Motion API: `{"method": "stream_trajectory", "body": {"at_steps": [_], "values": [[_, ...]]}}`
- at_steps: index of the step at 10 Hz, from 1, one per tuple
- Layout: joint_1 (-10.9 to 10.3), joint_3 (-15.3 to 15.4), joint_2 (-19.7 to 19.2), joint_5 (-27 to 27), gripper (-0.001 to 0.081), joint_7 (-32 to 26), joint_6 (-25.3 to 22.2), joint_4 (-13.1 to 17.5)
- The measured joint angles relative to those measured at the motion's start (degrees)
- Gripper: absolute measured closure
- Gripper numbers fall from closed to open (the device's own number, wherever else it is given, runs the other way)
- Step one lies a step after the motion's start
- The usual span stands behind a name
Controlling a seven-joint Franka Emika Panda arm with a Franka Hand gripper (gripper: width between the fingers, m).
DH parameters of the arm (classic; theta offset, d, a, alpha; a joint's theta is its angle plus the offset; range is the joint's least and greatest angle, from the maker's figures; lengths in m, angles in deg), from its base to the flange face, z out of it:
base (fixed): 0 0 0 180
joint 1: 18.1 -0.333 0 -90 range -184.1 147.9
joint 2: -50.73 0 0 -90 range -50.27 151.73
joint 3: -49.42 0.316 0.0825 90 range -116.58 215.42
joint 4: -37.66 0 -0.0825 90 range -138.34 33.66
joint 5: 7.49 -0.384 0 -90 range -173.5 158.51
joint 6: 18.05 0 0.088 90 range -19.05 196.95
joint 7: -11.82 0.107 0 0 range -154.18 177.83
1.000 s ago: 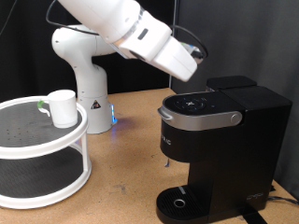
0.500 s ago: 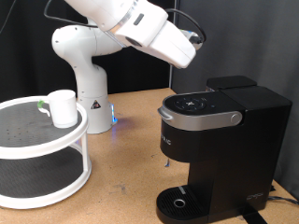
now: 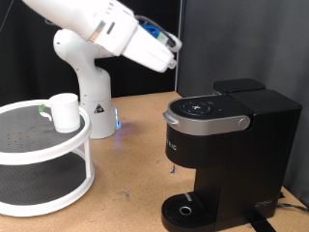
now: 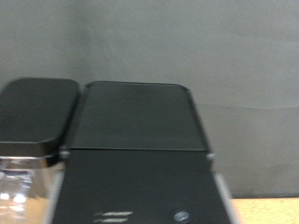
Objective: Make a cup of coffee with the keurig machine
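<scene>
Arm raised above wooden tabletop, grey wall behind.
Gripper (image 3: 170, 44) hangs high; finger state cannot be determined. Keurig machine (image 3: 224, 145) lid closed; cup (image 3: 65, 111) apparently on white tiered rack (image 3: 43, 155).

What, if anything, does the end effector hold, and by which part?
It cannot be told: its fingers do not show. The cup stands on the white rack, apart from it.

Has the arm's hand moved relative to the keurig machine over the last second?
Yes. The arm's hand has swung up and toward the exterior view's left, away from the keurig machine.
</scene>
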Motion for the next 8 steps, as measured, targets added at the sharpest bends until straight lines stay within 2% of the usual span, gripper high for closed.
{"method": "stream_trajectory", "body": {"at_steps": [2,4,7,8], "values": [[1.2,-1.2,2.7,0.2,0.0805,0.5,-3.1,-2.2],[1.2,-1.1,2.2,0.1,0.0805,1.1,-2.9,-2.2],[1.5,-1.1,1.9,0.0,0.0805,12.0,-1.7,-3.0],[1.9,-1.2,2.1,0.7,0.0805,14.0,-1.2,-3.6]]}}
